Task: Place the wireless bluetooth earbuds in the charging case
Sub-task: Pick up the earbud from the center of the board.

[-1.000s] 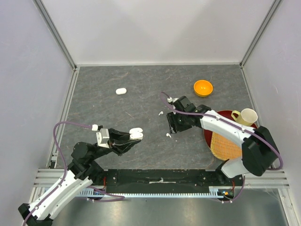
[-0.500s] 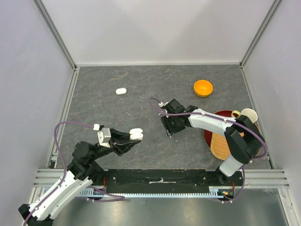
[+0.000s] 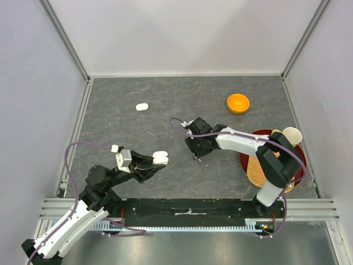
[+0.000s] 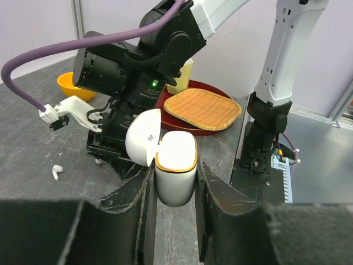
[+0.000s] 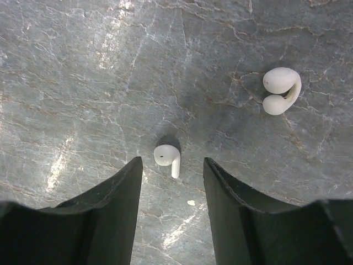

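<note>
No legible text
Small dark print inside the charging case (image 4: 175, 165) lid is too blurred to read

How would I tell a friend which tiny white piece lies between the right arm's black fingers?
Find the dark grey marbled tabletop, then the right tool, its black fingers spread over it. Between them lies a glossy white plastic earbud: one round head with a short straight stem, unlike the nearby white piece, two bulbs joined by a curved band.
</note>
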Robot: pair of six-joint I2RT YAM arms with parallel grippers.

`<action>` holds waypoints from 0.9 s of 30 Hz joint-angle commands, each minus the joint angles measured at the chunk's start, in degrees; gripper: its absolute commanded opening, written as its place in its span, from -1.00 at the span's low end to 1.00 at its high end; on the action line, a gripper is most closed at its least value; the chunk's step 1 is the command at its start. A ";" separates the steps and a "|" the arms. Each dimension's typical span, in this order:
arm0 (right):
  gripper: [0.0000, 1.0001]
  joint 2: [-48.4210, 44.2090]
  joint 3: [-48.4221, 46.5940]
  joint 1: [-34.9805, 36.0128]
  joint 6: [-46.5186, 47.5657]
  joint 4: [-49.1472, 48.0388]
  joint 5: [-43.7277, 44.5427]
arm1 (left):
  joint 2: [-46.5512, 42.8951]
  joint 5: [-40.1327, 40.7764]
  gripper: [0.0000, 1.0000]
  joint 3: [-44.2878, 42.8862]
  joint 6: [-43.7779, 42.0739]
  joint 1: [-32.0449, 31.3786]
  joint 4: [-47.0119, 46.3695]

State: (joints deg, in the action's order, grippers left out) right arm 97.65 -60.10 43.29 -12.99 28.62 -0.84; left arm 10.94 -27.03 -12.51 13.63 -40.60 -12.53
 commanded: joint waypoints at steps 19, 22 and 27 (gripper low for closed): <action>-0.02 2.90 -1.96 2.06 1.66 -1.29 4.18 | 0.57 0.48 -0.95 -1.55 0.17 -0.01 -0.82; -0.05 3.08 -2.04 2.06 1.39 -1.29 4.18 | 0.66 0.40 -0.95 -1.64 0.26 -0.01 -0.82; -0.09 2.99 -1.52 2.15 -0.01 -1.38 4.27 | 0.75 0.48 -0.95 -1.46 0.52 -0.09 -0.83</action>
State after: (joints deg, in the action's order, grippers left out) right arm 100.25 -60.49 45.17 -12.16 27.73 2.57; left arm 11.33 -27.03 -12.51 13.63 -40.60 -12.38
